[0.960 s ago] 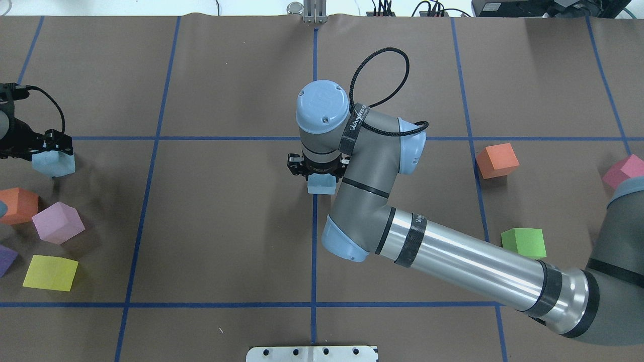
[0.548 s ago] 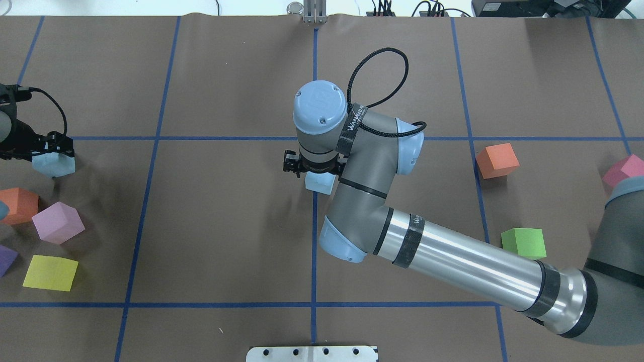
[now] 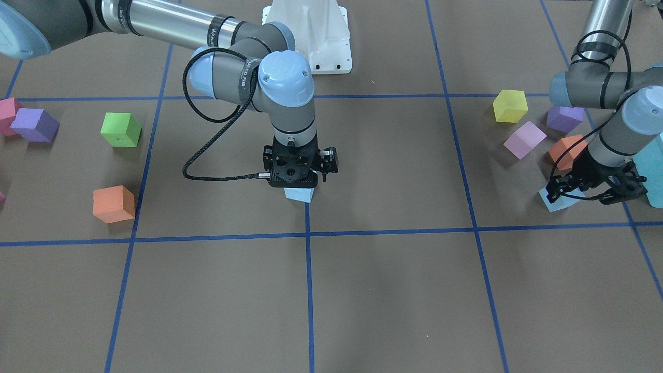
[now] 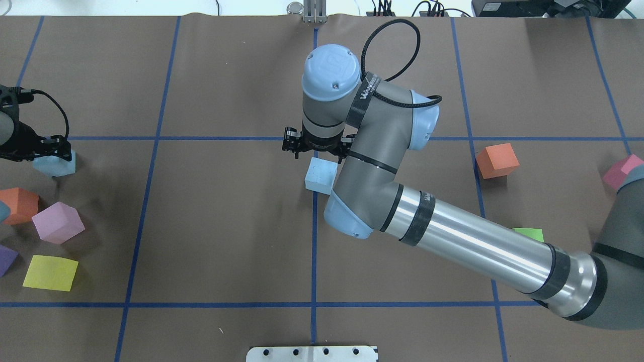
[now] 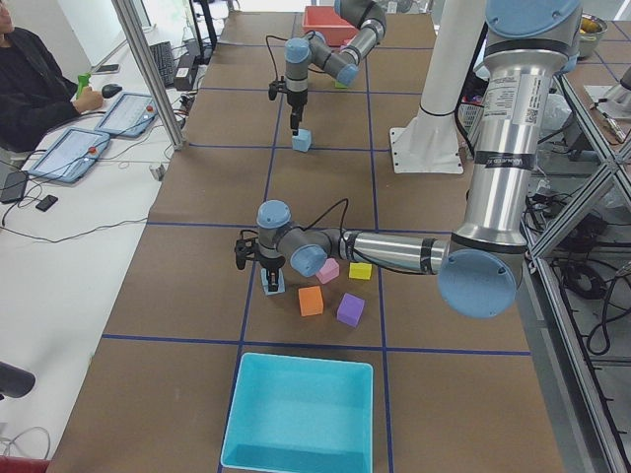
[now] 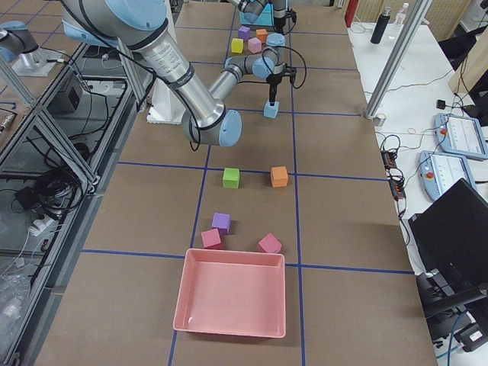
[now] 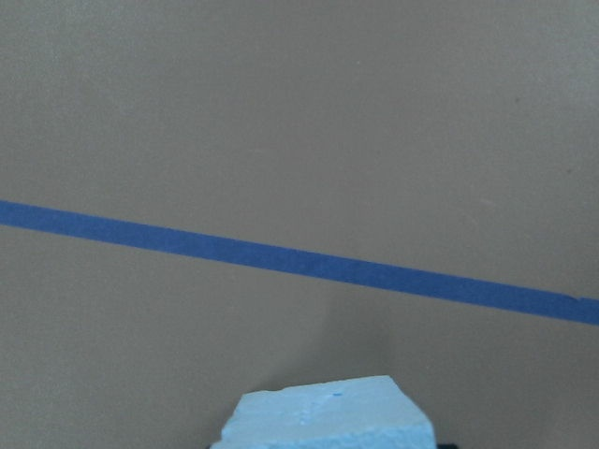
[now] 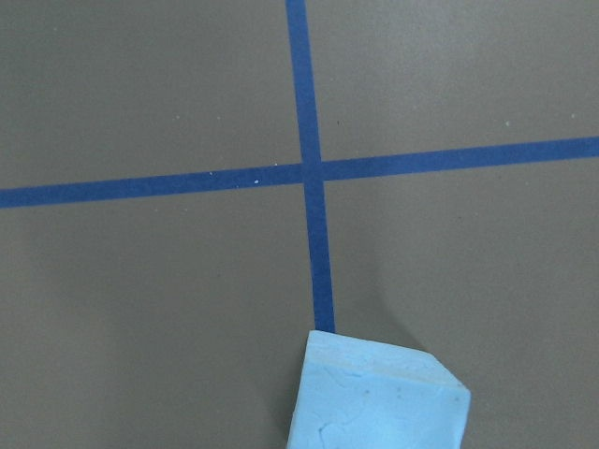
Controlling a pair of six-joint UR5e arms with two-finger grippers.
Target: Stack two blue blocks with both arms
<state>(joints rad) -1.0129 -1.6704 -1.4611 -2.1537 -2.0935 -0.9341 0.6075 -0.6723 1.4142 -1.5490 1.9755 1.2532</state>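
One pale blue block lies on the centre tape line; it also shows in the front view and the right wrist view. My right gripper hangs open just above it, touching nothing. The second blue block rests on the table at the far left; it also shows in the front view and at the bottom of the left wrist view. My left gripper is low over this block. Its jaws look open around it, though the fingertips are mostly hidden.
Orange, lilac, yellow and purple cubes sit close to the left block. Orange, green and pink cubes lie on the right. A turquoise bin and a pink bin stand at the table ends.
My right gripper has let go of the centre blue block and lifted off it; the block stays on the tape line, slightly turned. My left gripper has shifted a little over its unmoved block.
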